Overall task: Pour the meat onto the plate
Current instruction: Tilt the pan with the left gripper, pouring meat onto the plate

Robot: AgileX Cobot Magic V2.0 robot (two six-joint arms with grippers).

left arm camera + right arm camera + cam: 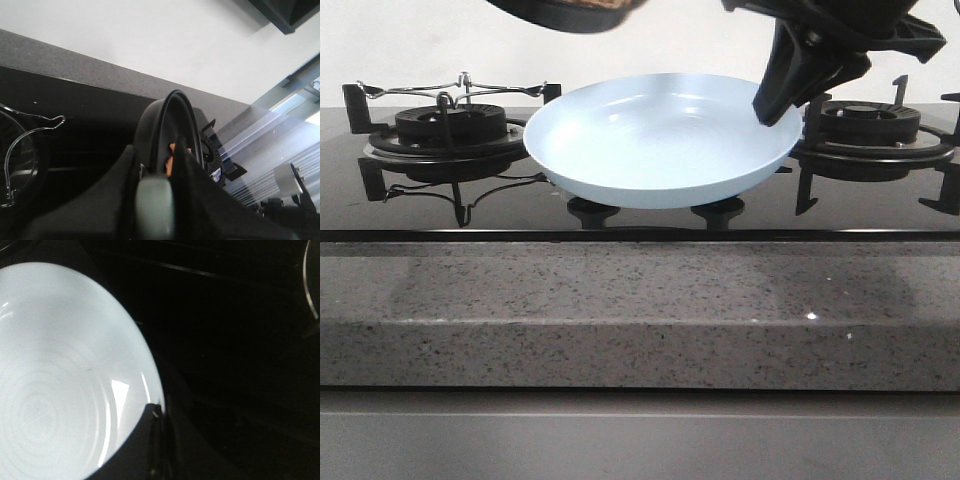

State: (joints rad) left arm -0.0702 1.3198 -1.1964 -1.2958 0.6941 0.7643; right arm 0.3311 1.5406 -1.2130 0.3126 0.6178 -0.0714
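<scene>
The pale blue plate [660, 140] is held tilted above the middle of the stove, and its surface is bare. My right gripper [775, 105] is shut on the plate's right rim; the right wrist view shows the plate [60, 365] with the gripper [156, 412] closed over its edge. The black frying pan [560, 12] hangs at the top edge, above the plate's left side, with a bit of brown meat [610, 6] showing. In the left wrist view my left gripper [159, 165] is shut on the pan's grey handle [155, 200]. The pan [160, 125] is seen edge-on, with orange-brown meat [171, 155] inside.
The left burner [450, 125] with a wire stand and the right burner [870, 125] flank the plate. Two stove knobs [592, 212] [718, 212] sit under it. The speckled stone counter edge [640, 310] runs across the front.
</scene>
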